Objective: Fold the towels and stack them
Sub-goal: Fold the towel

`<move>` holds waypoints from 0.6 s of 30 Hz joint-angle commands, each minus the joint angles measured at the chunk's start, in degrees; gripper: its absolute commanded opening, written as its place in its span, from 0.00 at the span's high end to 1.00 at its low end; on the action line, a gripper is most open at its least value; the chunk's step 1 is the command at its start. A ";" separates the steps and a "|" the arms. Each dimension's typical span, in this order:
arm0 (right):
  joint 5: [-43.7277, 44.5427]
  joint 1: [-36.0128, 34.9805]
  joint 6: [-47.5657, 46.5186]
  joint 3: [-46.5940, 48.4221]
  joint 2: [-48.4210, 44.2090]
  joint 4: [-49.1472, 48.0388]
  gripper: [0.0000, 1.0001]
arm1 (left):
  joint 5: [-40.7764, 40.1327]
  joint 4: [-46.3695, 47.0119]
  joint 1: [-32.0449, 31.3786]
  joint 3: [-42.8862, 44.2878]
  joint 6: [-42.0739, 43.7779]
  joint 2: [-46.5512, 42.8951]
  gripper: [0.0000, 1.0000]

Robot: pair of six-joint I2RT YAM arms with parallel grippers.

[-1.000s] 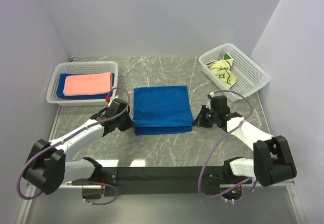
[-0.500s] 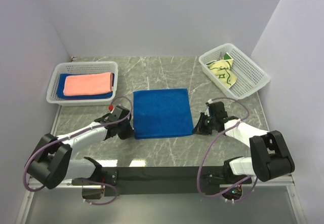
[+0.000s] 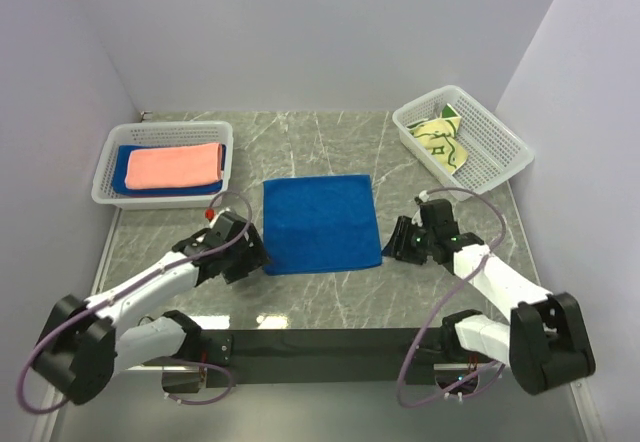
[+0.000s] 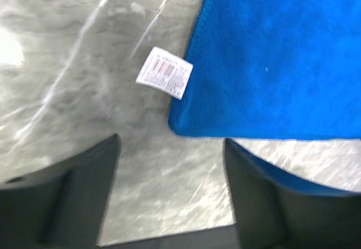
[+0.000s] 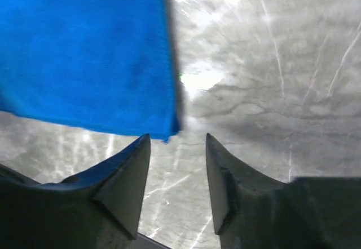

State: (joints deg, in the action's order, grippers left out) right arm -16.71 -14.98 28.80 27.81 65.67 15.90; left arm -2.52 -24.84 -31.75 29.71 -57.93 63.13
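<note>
Far out to the left of the left gripper [image 3: 256, 259], at the back of the surface [image 3: 330, 142], a white lattice basket [image 3: 160, 200] holds a folded salmon-pink towel [image 3: 175, 167]. That towel rests on a blue towel [image 3: 120, 172] that shows along its edges.

The left gripper sits low over the surface with its fingers [image 4: 73, 192] spread wide and nothing between them. Just ahead of it, and slightly toward its right finger, lies the near left corner of the flat royal blue towel [image 3: 320, 224]. Gripper and cloth are close but apart. A small white barcode label [image 4: 164, 72] sticks out from the towel's left edge onto the grey marble.

The blue towel lies spread between the two grippers, and each near corner points at one of them.

The right gripper [image 3: 396, 245] is also down near the surface. Its fingers [image 5: 121, 181] are parted by a moderate gap, with only bare marble in between. The towel's near right corner ends just ahead of its left finger, not gripped.

Behind and to the right of that gripper stands a second white basket [image 3: 500, 152]. A crumpled pale yellow towel [image 3: 440, 142] with green motifs lies inside it.
</note>
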 commanded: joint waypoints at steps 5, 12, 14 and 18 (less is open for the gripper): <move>-3.85 -2.86 0.20 6.02 -2.58 -3.84 0.50 | -5.47 -5.58 -0.51 6.48 0.01 -6.10 0.21; -6.85 -5.58 4.25 5.94 8.06 -12.63 0.79 | -0.82 3.47 -3.40 11.06 1.59 6.37 0.66; -6.50 -5.67 4.60 4.63 10.61 -13.79 0.79 | 0.24 5.32 -4.20 10.89 1.94 10.94 0.75; -5.35 -5.67 4.16 2.51 14.92 -14.85 0.80 | 0.85 7.09 -4.81 8.87 2.30 16.57 0.84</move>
State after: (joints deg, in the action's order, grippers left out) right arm -22.48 -20.27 32.34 31.64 78.39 4.25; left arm -3.07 -20.58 -36.12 39.38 -56.49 77.89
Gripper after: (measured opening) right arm 0.207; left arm 0.177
